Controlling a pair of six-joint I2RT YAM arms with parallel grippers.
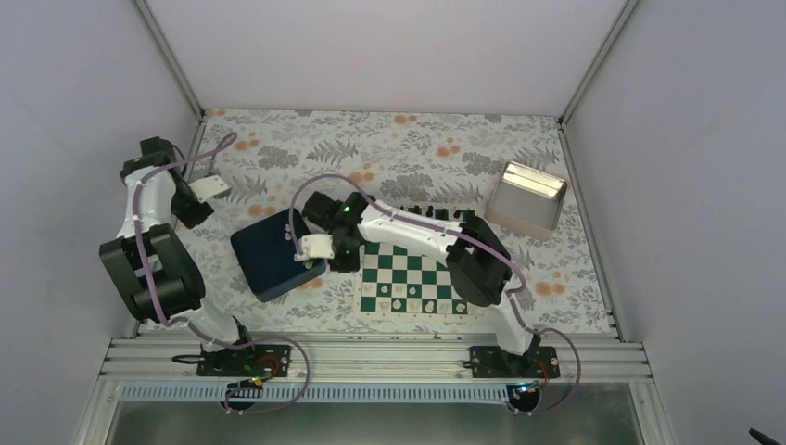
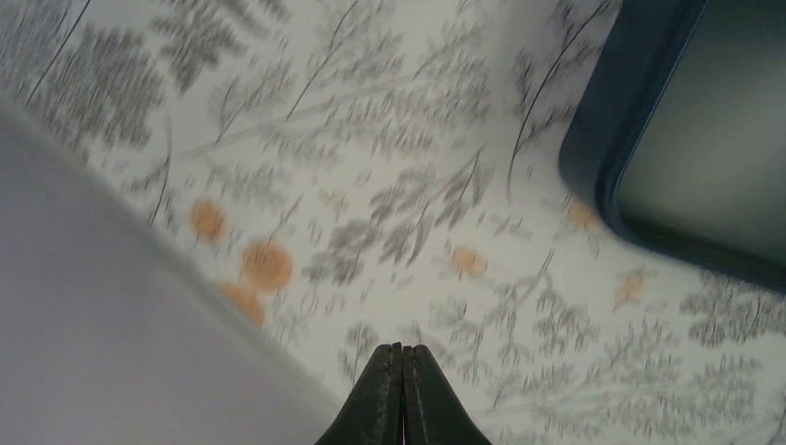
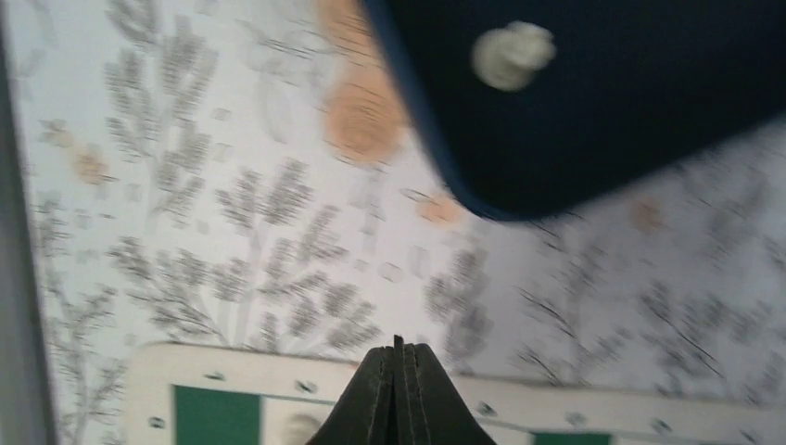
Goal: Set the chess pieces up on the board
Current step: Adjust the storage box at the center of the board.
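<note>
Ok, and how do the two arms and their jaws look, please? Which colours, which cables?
Both the left arm and the right arm have white links between bulky black joints. A pale purple cable loops along each. A small green light glows on the right arm. The jaws are black and taper to a narrow tip.

right arm (image 1: 422, 237) over board (image 1: 411, 278), navy tray (image 1: 267, 252) just beside

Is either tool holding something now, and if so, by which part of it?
Nothing is held. The left tool and the right tool are both shut, with nothing between their fingers.
</note>
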